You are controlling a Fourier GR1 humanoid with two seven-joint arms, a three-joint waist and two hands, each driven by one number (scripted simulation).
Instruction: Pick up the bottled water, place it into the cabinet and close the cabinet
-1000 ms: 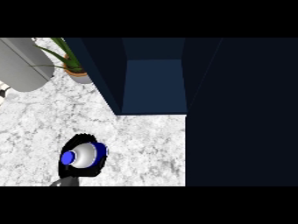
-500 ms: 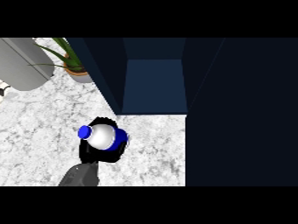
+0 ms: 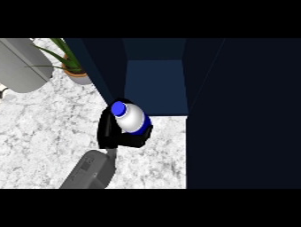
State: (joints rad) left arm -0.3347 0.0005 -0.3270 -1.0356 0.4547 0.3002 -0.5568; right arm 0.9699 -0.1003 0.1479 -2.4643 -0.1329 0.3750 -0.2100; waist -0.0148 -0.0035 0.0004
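The bottled water (image 3: pixel 132 118), white with a blue cap, is tilted with its cap toward the upper left. My left hand (image 3: pixel 109 133) is shut on it, black fingers curled round its lower body. It is held just in front of the open dark blue cabinet (image 3: pixel 154 86), at the left edge of the opening. My grey forearm (image 3: pixel 89 170) comes in from the lower left. The right hand shows nowhere.
A dark cabinet door or side panel (image 3: pixel 251 115) fills the right of the view. A potted plant (image 3: pixel 75 73) and a grey rounded object (image 3: pixel 13 62) stand at the back left on the marble counter (image 3: pixel 35 133).
My left hand has carried the bottle up and to the right, from the counter's front toward the cabinet opening. The bottle has turned, its cap now more toward the top of the view.
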